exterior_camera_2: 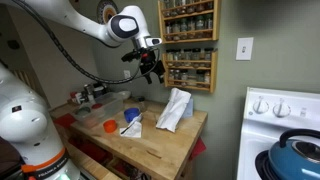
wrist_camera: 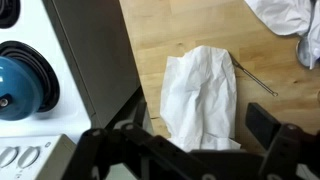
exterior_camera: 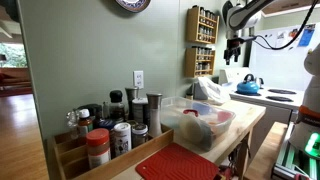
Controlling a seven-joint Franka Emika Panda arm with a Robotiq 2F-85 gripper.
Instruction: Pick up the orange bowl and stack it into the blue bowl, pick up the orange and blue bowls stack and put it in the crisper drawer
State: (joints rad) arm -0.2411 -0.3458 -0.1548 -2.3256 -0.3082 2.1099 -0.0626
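Wooden bench (exterior_camera_2: 170,142) runs from a spice-crowded wall toward the stove (exterior_camera_2: 285,105). I hang high above it, level with the spice rack (exterior_camera_2: 190,45), probably so I clear the clutter while lining up. My jaws are spread wide with nothing between them, ready for a rim. In the wrist view a crumpled white cloth (wrist_camera: 200,95) lies right under me, so I judge I'm off target. The orange bowl (exterior_camera_2: 110,126) sits low on the bench near the blue bowl (exterior_camera_2: 131,114), not yet nested. The crisper drawer (exterior_camera: 172,122) stands open-topped on the bench. Reddish shapes show through its cloudy wall, and whether they are inside or behind I cannot tell.
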